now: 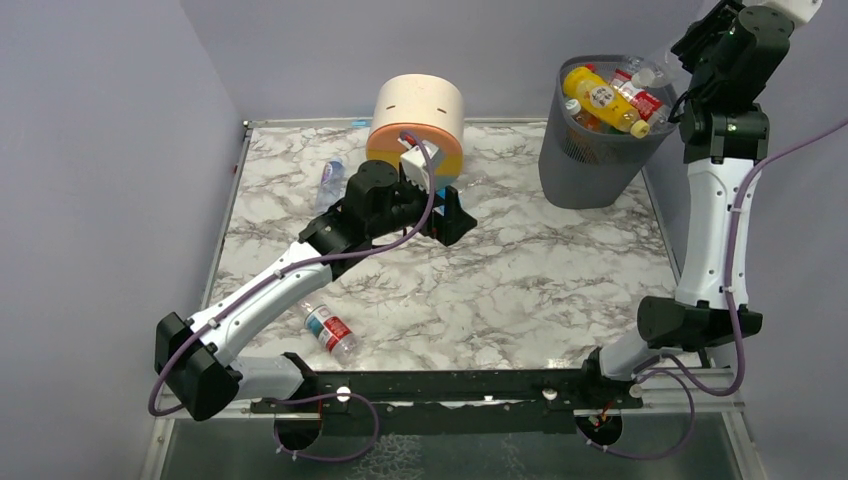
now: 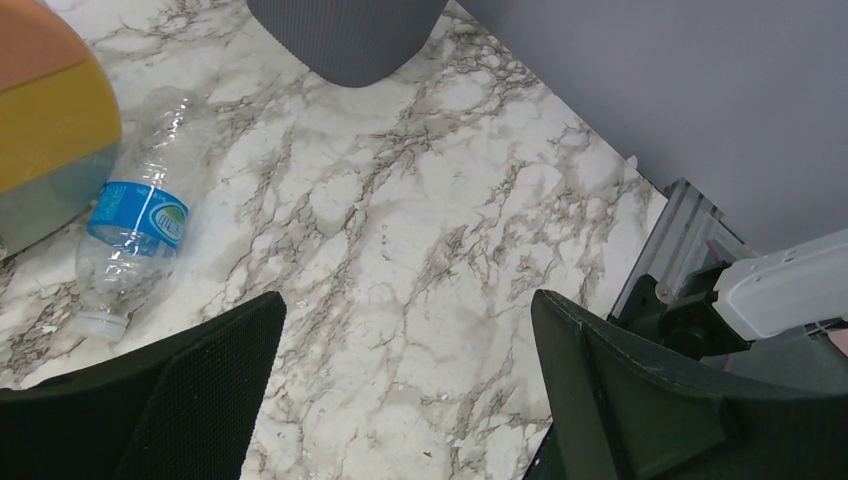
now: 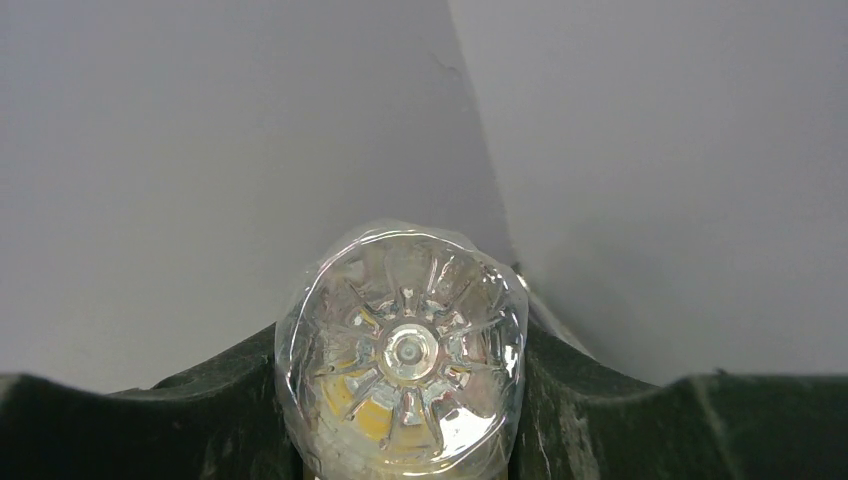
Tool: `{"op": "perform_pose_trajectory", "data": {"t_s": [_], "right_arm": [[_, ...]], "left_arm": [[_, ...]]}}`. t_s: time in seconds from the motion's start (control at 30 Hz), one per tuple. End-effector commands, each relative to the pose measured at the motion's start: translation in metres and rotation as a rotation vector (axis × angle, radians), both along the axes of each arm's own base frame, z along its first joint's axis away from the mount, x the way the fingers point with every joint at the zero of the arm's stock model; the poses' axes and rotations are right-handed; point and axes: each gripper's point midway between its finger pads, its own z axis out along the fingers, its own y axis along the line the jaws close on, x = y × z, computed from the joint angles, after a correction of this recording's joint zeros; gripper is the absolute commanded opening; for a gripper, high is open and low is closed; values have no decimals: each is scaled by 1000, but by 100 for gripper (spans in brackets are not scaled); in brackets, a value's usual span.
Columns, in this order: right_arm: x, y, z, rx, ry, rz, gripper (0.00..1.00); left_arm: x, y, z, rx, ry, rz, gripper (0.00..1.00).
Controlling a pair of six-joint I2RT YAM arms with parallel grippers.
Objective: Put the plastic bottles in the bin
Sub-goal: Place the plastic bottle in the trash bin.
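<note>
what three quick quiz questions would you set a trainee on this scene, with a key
1. True or false: the left gripper is shut on a bottle.
2. What does the right gripper hold? A: a clear bottle, seen base-on. B: a yellow bottle. C: nothing.
3. What colour is the label on the bottle lying beside the round container?

Key: 1 false, its jaws stand open and empty. 2 A. 3 blue.
</note>
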Motion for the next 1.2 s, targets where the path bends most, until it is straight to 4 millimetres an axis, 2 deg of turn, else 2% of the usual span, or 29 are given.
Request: {"op": "perform_pose_trajectory", "data": {"t_s": [0.0,0.1,0.27,0.5,0.77,0.97,1.07,1.17], "right_arm": [[-27,-23,6,-67,18,-142,22],[-25,-28,-8,-85,50,-171,22],[-8,-26,-36,-90,138,-139,22],[16,-10,-74,-34,216,-32,22],[23,3,-110,-1,293,46,23],[35,13,-142,33,364,105,23],[40,14,-148,41,384,113,24],[36,11,-135,35,375,96,26]], "left_arm": [[-1,-9,-3,-12,3,-55,99],[-1,-11,-7,-16,13,-61,99],[-2,-14,-11,-28,31,-67,99],[1,-14,-11,-23,29,-59,99],[3,-16,-17,-22,38,-56,99],[3,-15,-19,-20,43,-53,99],[2,-15,-19,-19,47,-51,99],[2,-14,-19,-18,48,-48,99]]}}
